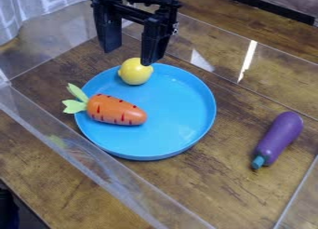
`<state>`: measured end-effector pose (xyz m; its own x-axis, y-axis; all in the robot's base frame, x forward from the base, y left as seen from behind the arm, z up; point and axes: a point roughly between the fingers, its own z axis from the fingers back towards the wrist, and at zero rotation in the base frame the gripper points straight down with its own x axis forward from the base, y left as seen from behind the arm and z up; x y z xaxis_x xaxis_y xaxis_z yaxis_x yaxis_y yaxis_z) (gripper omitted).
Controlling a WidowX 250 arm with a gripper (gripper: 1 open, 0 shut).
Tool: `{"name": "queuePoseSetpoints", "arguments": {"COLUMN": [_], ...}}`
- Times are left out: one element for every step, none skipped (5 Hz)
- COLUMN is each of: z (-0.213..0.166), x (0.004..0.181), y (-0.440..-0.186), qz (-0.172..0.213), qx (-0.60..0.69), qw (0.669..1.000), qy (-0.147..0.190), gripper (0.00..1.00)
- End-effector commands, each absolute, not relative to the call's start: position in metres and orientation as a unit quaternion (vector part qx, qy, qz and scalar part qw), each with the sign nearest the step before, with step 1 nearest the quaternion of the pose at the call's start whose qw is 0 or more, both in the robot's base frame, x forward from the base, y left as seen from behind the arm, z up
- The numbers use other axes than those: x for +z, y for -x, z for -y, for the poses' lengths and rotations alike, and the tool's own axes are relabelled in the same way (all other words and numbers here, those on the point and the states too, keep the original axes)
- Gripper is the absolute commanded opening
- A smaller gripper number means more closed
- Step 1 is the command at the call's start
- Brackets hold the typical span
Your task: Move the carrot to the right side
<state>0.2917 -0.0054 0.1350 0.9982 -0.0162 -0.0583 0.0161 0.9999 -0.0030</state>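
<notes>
No labels or writing anywhere — gripper (132,45) hangs top center, pointing down, fingers spread over the lemon (136,72); carrot (110,108) lies on the blue plate's (187,107) left side, eggplant (278,139) far right

The top edge of the frame is cutting off the robot arm above its gripper (130,48). One dark finger (152,42) is covering part of the lemon (134,73). The frame's borders are cropping the wooden table (255,191) and its clear walls (50,130).
</notes>
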Motion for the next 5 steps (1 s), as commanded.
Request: {"name": "queuePoseSetpoints", "arguments": {"z": [0.005,0.004,0.001,-0.001,-0.007], "x": [0.128,0.12,0.111,0.102,0.093], "y": [-0.291,-0.291,-0.29,-0.29,-0.289], "qz": [-0.035,-0.04,-0.04,-0.041,-0.042], "qx": [-0.029,-0.053,-0.094,-0.13,-0.167], "qw": [0.999,0.998,0.995,0.991,0.985], "qy": [0.001,0.0,-0.002,-0.004,-0.009], "gripper": [1.0,1.0,1.0,1.0,1.0]}}
